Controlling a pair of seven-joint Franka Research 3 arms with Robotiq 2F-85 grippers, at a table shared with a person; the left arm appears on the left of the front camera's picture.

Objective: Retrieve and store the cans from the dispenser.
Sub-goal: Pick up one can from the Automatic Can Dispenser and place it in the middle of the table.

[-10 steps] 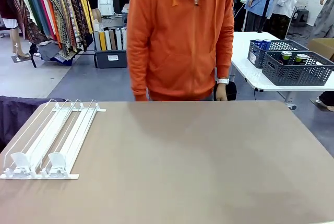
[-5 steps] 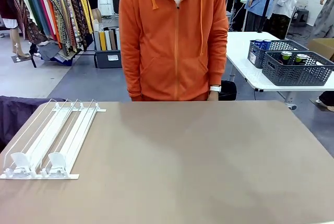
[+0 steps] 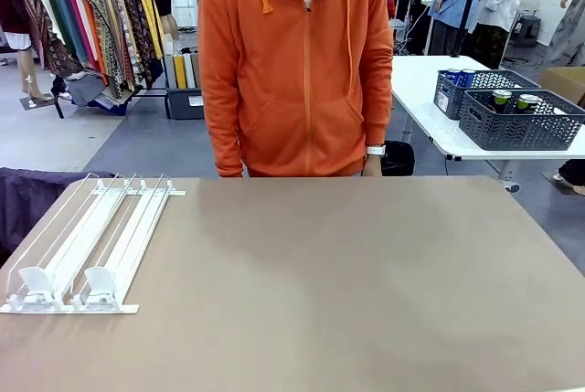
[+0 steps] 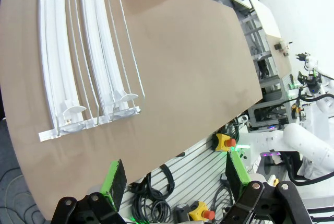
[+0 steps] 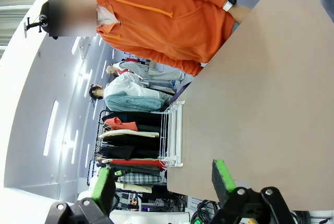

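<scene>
Front view: the dispenser (image 3: 82, 246) lies flat on the brown table (image 3: 347, 282), its rails running away toward the person (image 3: 292, 63) in an orange hoodie who stands at the far edge with arms hanging. Both lanes look bare, the pusher plates (image 3: 64, 284) sitting at the near lip, which is where they would rest once nothing loads them. Some cans (image 3: 512, 100) stand in a dark mesh basket (image 3: 521, 122) on a separate white table behind; I judge that basket to be the storage, so the retrieving may be largely finished or not yet begun.

Left wrist view: the left end effector (image 4: 175, 174) hangs off the table's near edge, its green-padded fingers (image 4: 114, 178) spread wide with nothing between them. The dispenser (image 4: 83, 62) is ahead of and below the fingers, its front lip turned toward them, a sensible waiting pose for reaching into a lane.

Right wrist view: the right end effector (image 5: 159, 182) is likewise apart and empty, held back beyond the table edge. The dispenser (image 5: 175, 135) shows ahead, just past the left finger, with the person's hand (image 5: 241, 11) well apart at the far side.
</scene>
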